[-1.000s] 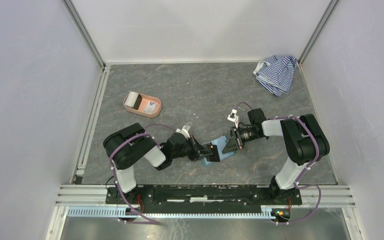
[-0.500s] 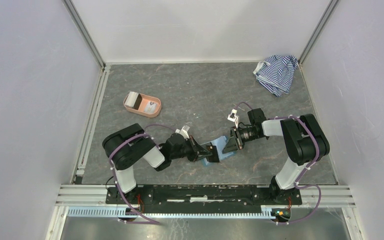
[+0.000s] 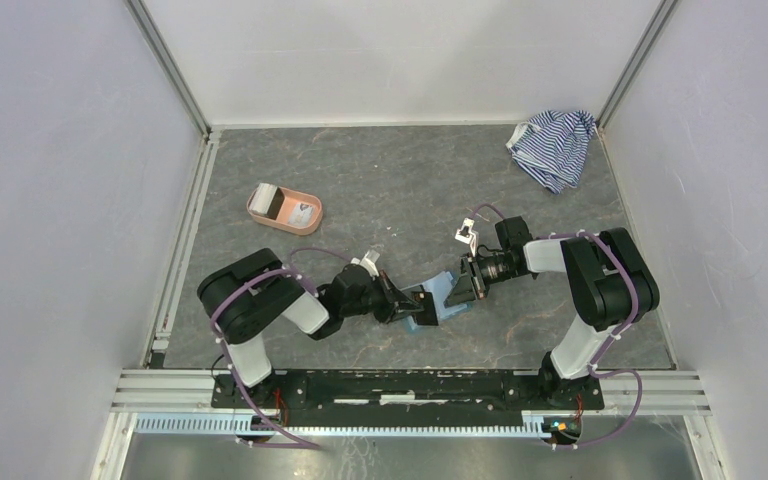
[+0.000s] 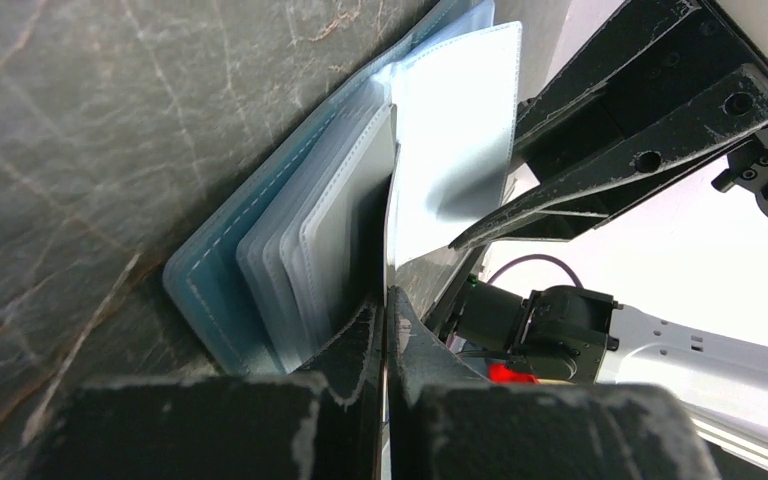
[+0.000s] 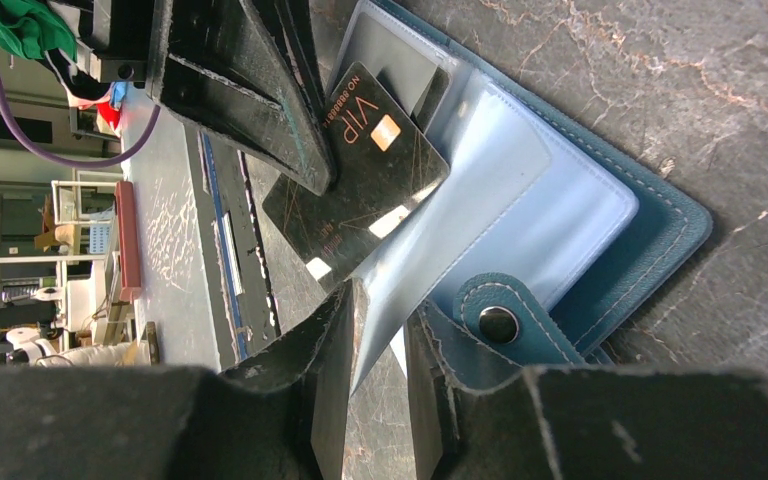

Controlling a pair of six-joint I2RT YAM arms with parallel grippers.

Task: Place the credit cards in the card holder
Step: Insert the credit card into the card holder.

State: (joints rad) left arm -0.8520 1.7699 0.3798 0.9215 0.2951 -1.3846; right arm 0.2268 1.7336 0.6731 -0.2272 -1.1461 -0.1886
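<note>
As arms reach inward, left end effector apparently clamps card.

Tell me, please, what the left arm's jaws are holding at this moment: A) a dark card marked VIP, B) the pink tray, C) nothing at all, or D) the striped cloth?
A: the left jaws are shut on the dark VIP card, whose far edge sits among the clear sleeves of the open card holder.
</note>
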